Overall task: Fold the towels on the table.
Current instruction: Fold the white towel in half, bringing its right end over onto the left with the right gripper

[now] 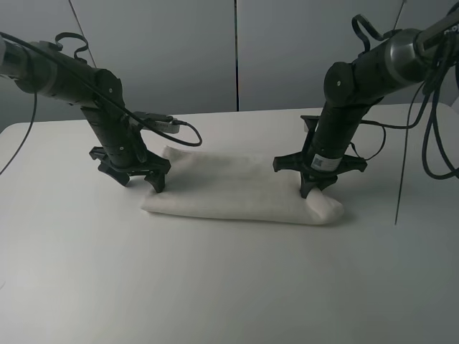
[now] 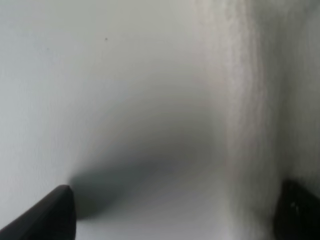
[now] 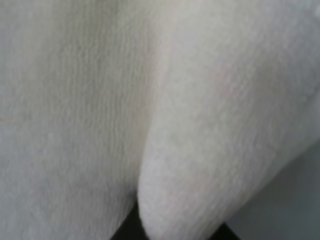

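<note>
Since the towel [image 1: 237,195] lies as a thick, layered strip across the middle of the table [image 1: 215,287], its long axis runs from one arm to the other, and each end sits under its own arm. At the left end the left gripper [image 1: 147,179] is down at the towel's edge with its jaws spread wide. The left wrist view shows one fingertip [image 2: 47,217] over bare table and the other on the terry side. At the right end the right gripper [image 1: 310,188] presses into the rounded end. A lobe of cloth fills its wrist view, and its jaws have closed. The next fold probably means carrying one end along that axis onto the other, and the right arm is nearer.
</note>
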